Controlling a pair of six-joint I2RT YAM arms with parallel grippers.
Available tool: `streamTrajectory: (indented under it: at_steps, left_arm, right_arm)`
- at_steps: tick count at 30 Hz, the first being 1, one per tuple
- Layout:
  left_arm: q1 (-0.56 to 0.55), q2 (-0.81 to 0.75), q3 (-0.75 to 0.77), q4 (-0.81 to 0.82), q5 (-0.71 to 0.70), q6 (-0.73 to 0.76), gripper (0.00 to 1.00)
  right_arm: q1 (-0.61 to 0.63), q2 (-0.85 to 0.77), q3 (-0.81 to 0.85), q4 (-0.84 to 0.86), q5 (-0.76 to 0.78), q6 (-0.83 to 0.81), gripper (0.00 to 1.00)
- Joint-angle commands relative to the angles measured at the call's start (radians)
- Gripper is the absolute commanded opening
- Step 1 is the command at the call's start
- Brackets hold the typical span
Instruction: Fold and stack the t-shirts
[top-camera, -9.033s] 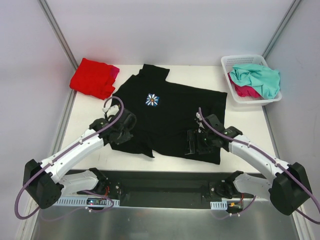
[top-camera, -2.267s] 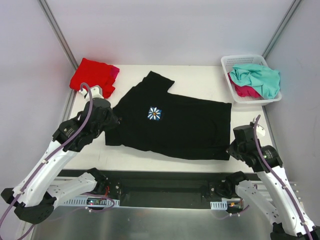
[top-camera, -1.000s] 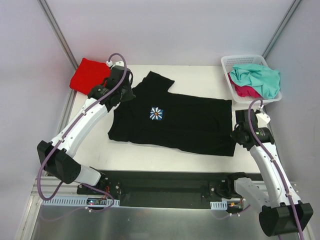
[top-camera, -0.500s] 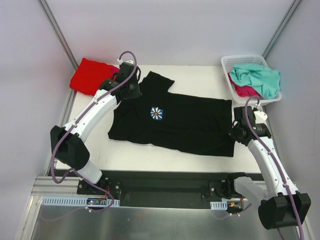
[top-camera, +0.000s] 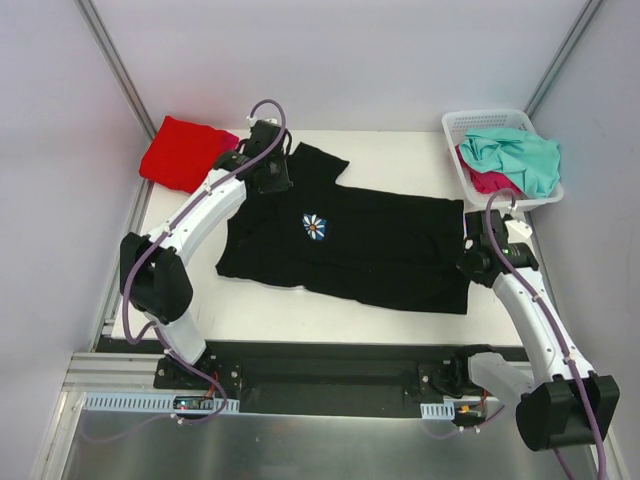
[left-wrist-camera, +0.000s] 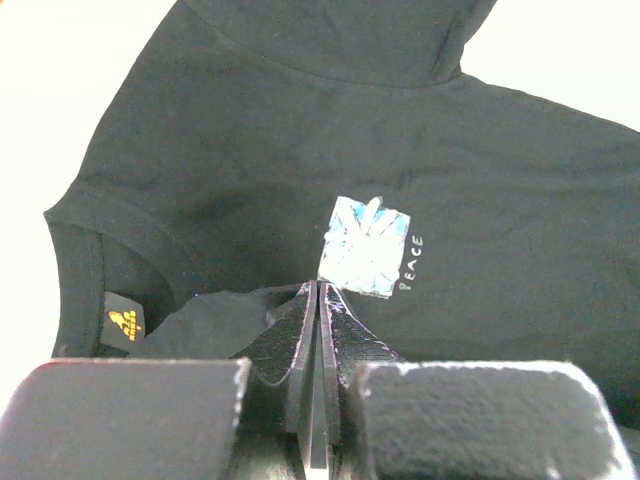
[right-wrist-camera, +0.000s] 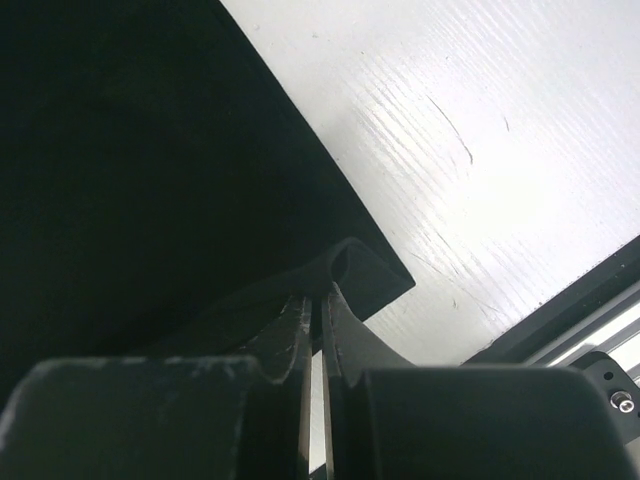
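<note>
The large black t-shirt lies spread across the table, its white daisy print facing up. My left gripper is at the shirt's far left, by the collar. In the left wrist view it is shut, pinching a raised fold of the black cloth just short of the print. My right gripper is at the shirt's right edge. In the right wrist view it is shut on a curled bit of the black hem. A folded red t-shirt lies at the far left corner.
A white lattice basket stands at the far right corner, holding a crumpled teal t-shirt over a magenta one. Bare white table lies beyond the black shirt. A metal rail runs along the table's edge near my right gripper.
My left gripper has moved farther back, to the shirt's far edge by the collar. The right gripper has edged slightly farther along the right hem.
</note>
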Motion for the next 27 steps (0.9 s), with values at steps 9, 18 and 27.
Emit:
streamTrajectory:
  at_steps: [9,18,27]
  left_arm:
    - [0.007,0.125,0.119,0.031,0.040,-0.002,0.00]
    - [0.007,0.193,0.156,0.032,0.042,0.001,0.00]
    - [0.007,0.222,0.196,0.031,0.030,0.010,0.00]
  right_arm:
    - [-0.013,0.044,-0.009,0.028,0.035,-0.009,0.01]
    - [-0.027,0.099,-0.022,0.028,0.049,0.005,0.01]
    - [-0.060,0.266,-0.009,0.072,0.027,0.025,0.01]
